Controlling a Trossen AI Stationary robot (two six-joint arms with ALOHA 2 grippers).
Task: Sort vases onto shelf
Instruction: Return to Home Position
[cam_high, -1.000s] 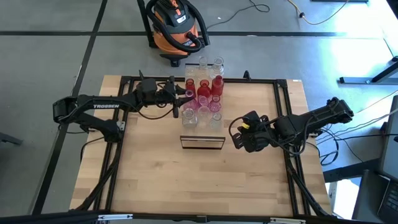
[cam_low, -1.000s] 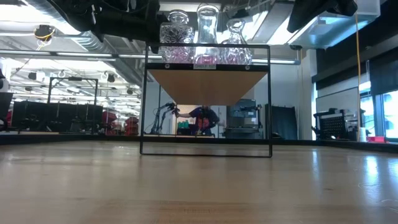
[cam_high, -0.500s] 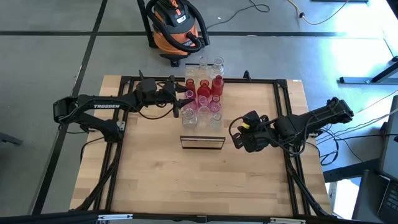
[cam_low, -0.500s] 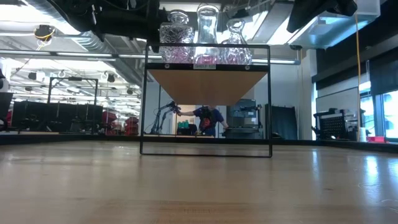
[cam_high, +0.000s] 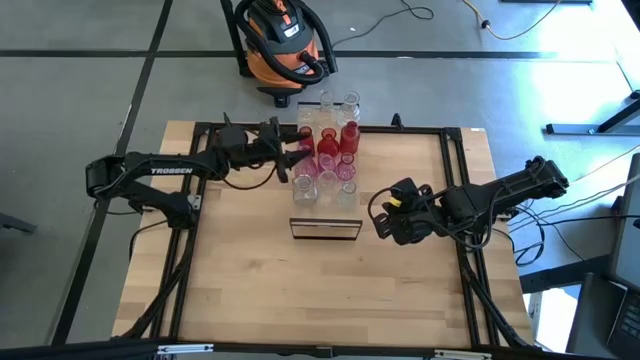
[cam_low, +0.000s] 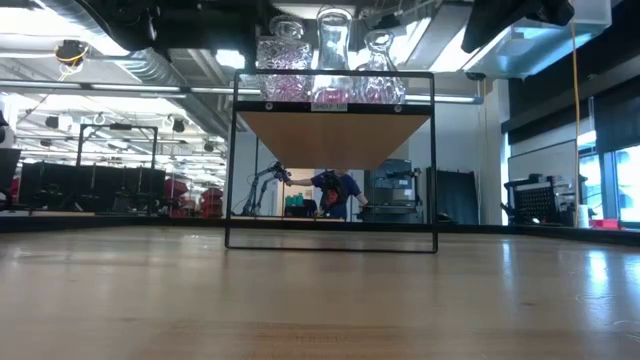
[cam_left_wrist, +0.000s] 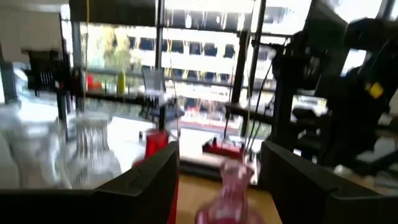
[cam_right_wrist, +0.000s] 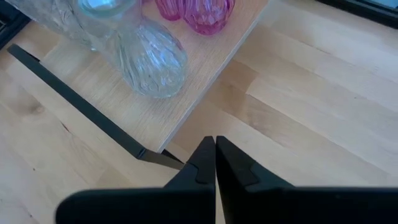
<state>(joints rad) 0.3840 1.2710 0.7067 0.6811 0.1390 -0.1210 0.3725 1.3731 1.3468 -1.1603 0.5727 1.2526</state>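
Retract the left gripper, spread and empty, straight back from the small pink glass vase just ahead of it on the long light-wood shelf. Avoid sideways sweeps into the neighbouring vases. The right gripper, pressed together, waits beside the shelf corner.

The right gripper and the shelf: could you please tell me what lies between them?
Nothing but bare tabletop. In the right wrist view, the shut right gripper points toward the shelf corner across plain wood.
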